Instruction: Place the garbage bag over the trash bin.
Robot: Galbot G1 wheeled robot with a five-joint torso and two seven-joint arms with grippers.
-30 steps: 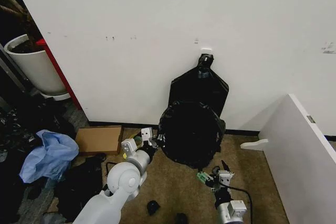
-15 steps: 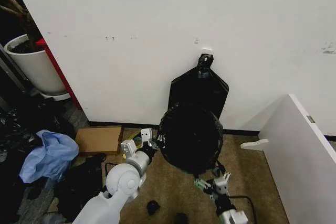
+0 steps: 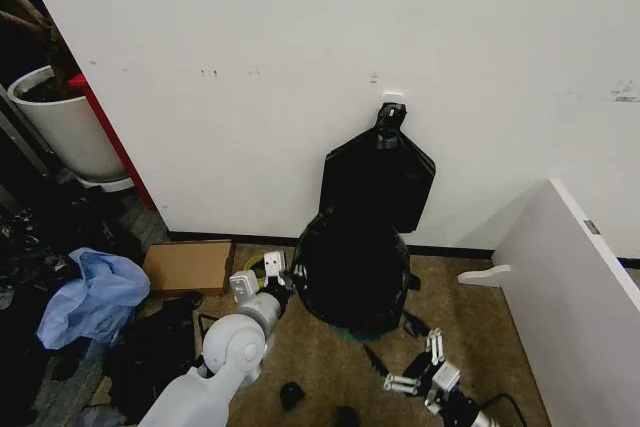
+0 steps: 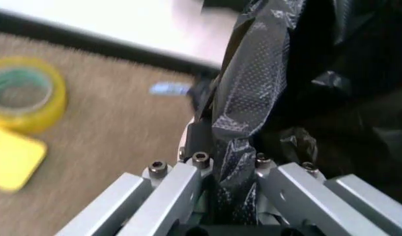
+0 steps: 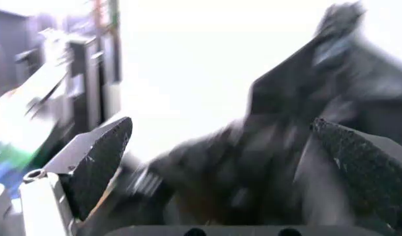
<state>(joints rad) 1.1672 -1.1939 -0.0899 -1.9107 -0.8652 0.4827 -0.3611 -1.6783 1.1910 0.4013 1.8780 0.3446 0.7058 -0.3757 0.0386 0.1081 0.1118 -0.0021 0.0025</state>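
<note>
Since the earlier frame, my right gripper (image 3: 420, 367) has risen away from the garbage bag (image 3: 352, 269) and is now high above the carpet, clear of the plastic. The bag itself has sunk and narrowed into a taller, tighter shape than it had a second ago.

From the head view I see the bag standing on the floor against the white wall, draped as a glossy black mound, directly below the flat black bundle (image 3: 378, 172) hanging from its knot. I cannot make out the trash bin under the plastic, so I can't say how far the bag covers it.

My left gripper (image 4: 228, 169) is at the bag's left edge, and in the left wrist view its two fingers (image 4: 178, 189) are clamped onto a crinkled fold of the black film, which runs up between them. A yellow tape roll (image 4: 24, 101) lies on the carpet beside it.

My right gripper is released: in the right wrist view its textured pads (image 5: 99, 160) stand wide apart with nothing between them, the bag beyond, apart from them.
</note>
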